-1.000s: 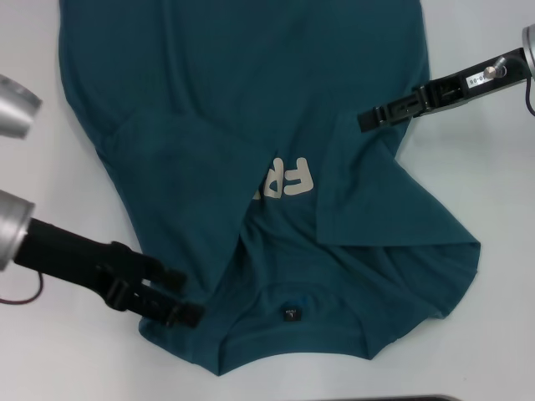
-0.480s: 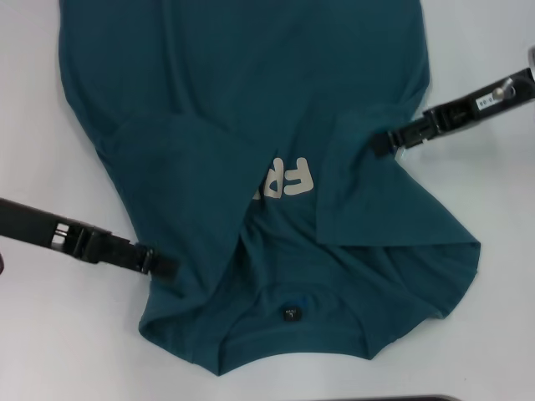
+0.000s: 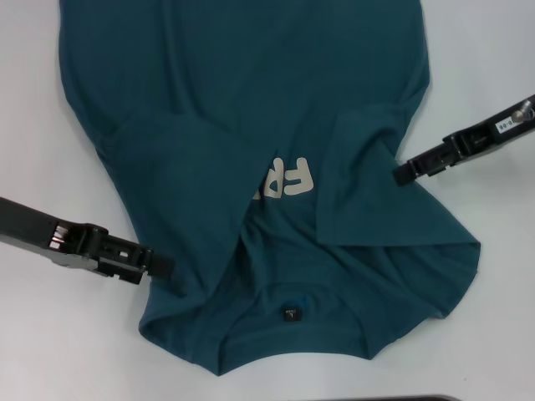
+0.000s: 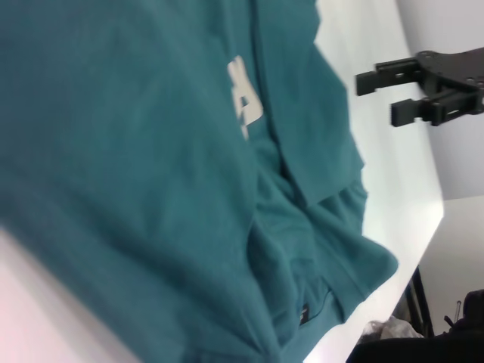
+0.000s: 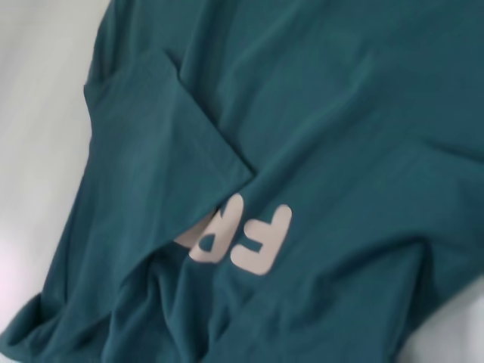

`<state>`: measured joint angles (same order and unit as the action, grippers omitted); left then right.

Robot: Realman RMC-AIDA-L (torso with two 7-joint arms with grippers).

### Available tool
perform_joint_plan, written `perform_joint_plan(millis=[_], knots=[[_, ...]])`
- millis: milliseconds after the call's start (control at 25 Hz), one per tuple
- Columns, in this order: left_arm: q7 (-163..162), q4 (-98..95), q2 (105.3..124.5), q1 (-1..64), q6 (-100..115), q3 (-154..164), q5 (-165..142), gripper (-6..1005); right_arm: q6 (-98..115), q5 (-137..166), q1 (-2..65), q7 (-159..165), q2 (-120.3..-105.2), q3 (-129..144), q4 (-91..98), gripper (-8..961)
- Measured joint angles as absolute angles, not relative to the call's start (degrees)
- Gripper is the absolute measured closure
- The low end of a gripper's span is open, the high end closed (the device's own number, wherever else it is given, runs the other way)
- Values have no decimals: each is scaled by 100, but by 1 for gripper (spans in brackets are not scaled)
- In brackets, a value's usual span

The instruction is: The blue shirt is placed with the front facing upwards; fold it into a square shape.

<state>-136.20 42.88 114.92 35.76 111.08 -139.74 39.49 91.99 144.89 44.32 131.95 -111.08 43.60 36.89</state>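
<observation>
**Colours on the bench**

Blue shirt (image 3: 209,125): dark teal-blue all over, plain, no stripes or print apart from the chest lettering (image 3: 288,180), which is pale cream block caps, partly covered by folded cloth. Same cream letters show in right wrist view. Neck label (image 3: 290,313): small, black, w/ a tiny pale mark; a bit of brighter blue just beside it. Table (image 3: 50,351): white, plain, no pattern. Left gripper (image 3: 163,267): black, matte. Right gripper (image 3: 405,174): black too, w/ a small white sticker (image 3: 505,125) further up the arm; silver metal bit at the far end.
</observation>
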Motion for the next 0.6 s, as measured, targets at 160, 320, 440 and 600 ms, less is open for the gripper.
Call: perform_joint_plan(millis=[160,320,440,600], knots=[[-13770,4188,11490,3621,11058,-13973,3845,95,9201,14581,4330,13242,-11067,4346,3700,90],[-13779,4092,11482,3640,10974,-13973,3836,94,9202,14635,4233,13262,-11000,4336,3701,90],[-13773,3949,11464,3674,10870,-13967,3833,94,9290,14649,4183,13291,-10960,4318,3701,90],[-13766,3903,11467,3677,10838,-13965,3831,94,9449,14652,4132,13297,-10945,4332,3701,90]])
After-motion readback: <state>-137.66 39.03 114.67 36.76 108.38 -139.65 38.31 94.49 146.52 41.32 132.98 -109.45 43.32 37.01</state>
